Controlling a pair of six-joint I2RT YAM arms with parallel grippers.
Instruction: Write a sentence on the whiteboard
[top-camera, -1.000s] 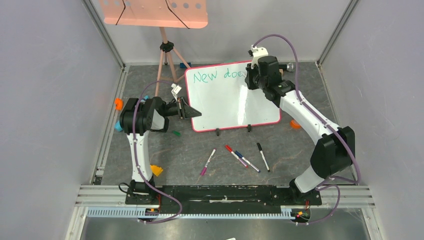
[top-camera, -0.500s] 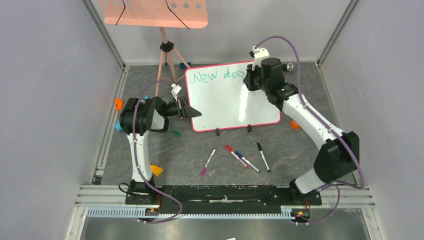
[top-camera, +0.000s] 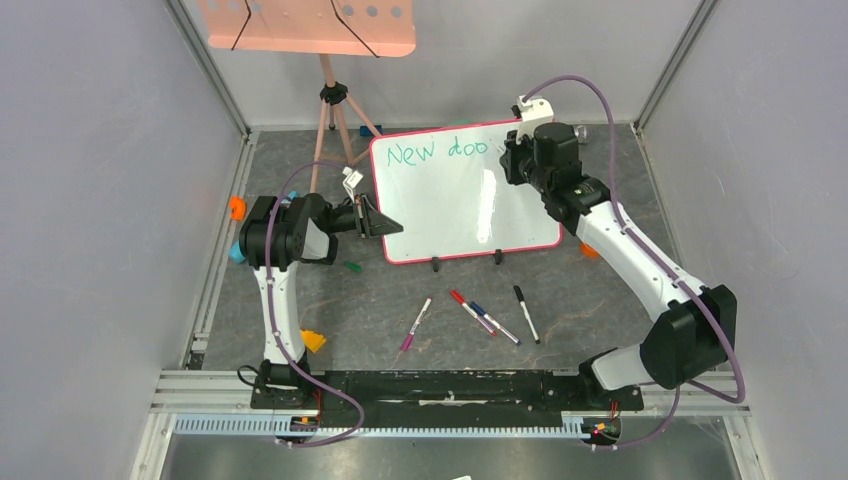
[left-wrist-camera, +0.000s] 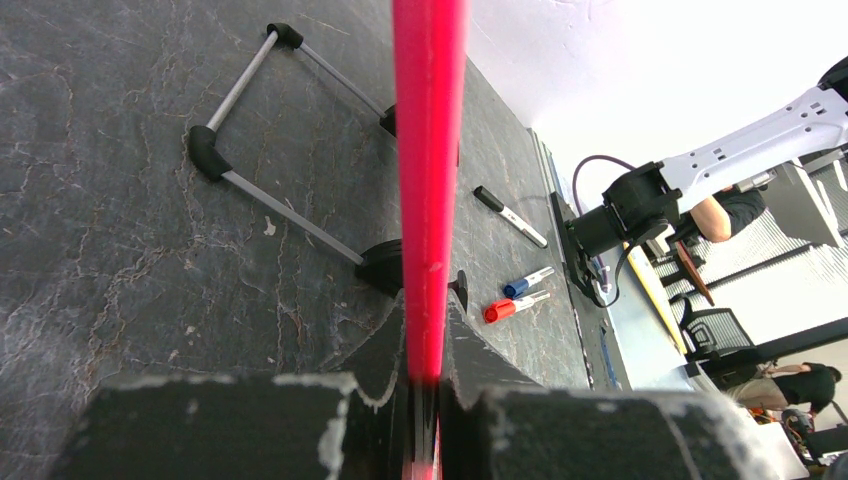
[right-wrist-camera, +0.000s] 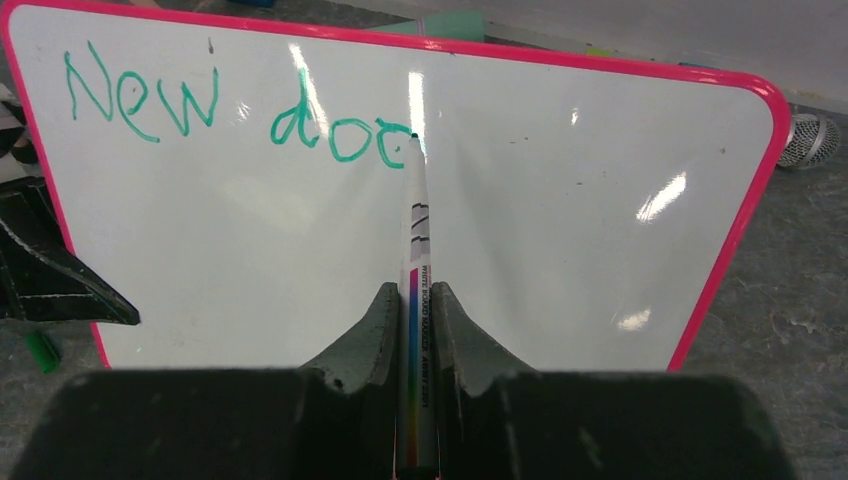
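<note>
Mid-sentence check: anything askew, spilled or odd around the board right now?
Nothing damaged. The whiteboard stands on its feet, left edge clamped in the left gripper. Some clutter, including four loose markers scattered in front of it, and a green cap lying loose.

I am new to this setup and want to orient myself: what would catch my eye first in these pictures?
First, the whiteboard standing in the middle, with green writing "New doo" along its top. The right gripper holds a marker with its tip at the last letter, while the left gripper clamps the board's left edge. Four loose markers lie in front of the board.
</note>
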